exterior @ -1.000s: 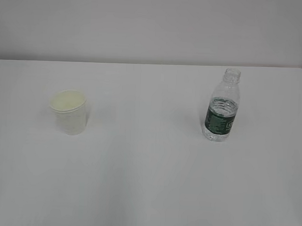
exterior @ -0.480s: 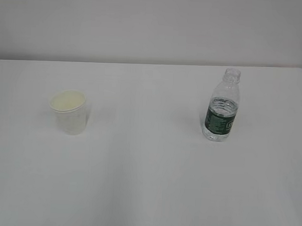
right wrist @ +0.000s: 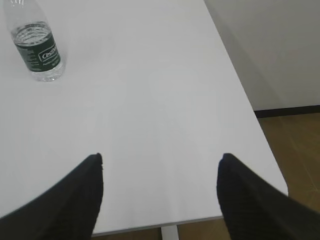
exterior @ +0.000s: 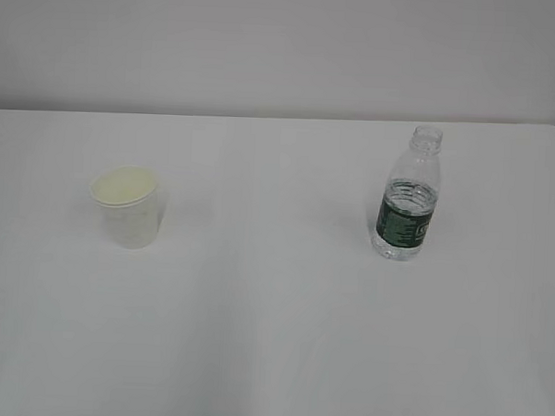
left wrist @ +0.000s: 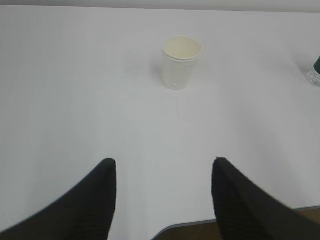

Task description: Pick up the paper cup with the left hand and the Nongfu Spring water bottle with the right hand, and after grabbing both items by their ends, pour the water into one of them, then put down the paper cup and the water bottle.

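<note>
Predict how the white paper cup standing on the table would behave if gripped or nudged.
The paper cup looks thin-walled, so a hard squeeze would probably dent it. No liquid shows inside, so it is likely very light and would slide easily. It narrows toward its base, so a push near the rim might tip it.

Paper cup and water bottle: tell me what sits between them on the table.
Nothing. In the exterior view, only bare white table lies between the paper cup and the water bottle; both stand upright, well apart.
</note>
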Tool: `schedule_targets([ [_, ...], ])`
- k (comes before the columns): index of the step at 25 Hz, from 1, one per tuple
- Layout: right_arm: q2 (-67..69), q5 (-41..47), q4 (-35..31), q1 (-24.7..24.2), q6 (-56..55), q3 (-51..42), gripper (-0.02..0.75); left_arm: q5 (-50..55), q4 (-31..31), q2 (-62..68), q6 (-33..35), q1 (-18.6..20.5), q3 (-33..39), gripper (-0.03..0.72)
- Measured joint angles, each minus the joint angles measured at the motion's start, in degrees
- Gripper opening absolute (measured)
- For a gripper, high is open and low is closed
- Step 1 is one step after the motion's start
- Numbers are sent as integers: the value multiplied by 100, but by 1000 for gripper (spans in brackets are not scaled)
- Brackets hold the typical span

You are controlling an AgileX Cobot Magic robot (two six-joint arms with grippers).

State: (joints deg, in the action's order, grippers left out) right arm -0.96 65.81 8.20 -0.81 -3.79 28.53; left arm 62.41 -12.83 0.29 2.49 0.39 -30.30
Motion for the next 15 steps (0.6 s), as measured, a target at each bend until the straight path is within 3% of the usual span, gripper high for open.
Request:
schedule_targets([
  [9,0,-75,60,0,0,12,540,-121,-53,0,0,0,-22,429],
  [15,0,-763,121,0,0,90,540,-617,-43,431,225,0,-162,376],
])
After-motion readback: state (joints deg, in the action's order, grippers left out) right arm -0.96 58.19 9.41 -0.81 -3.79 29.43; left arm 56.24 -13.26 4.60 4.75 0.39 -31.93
